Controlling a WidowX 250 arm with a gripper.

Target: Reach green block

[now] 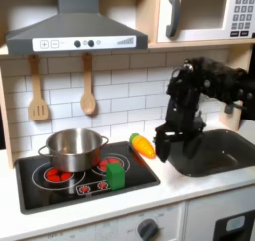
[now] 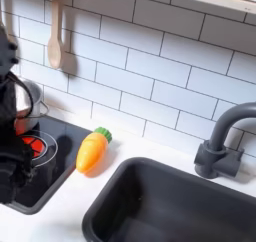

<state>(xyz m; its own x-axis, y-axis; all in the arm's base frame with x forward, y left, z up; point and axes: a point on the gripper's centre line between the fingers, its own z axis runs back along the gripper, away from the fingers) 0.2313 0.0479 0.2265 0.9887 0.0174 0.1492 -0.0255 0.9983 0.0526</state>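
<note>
In the first exterior view we see a toy kitchen: a black stove with red burner rings, a steel pot on its back burner, and the green block standing upright at the stove's front edge, just in front of the pot and toward the first exterior view's right. An orange carrot lies on the counter between stove and sink. Our gripper hangs over the sink's near edge, just past the carrot, its fingers fully open and holding nothing. The block sits lower and to the first exterior view's left of the fingers, apart from them. We judge the reach well along: the arm must still descend to the block. In the second exterior view we see the carrot beside the sink, a faucet, and dark, blurred arm parts at the second exterior view's left edge.
</note>
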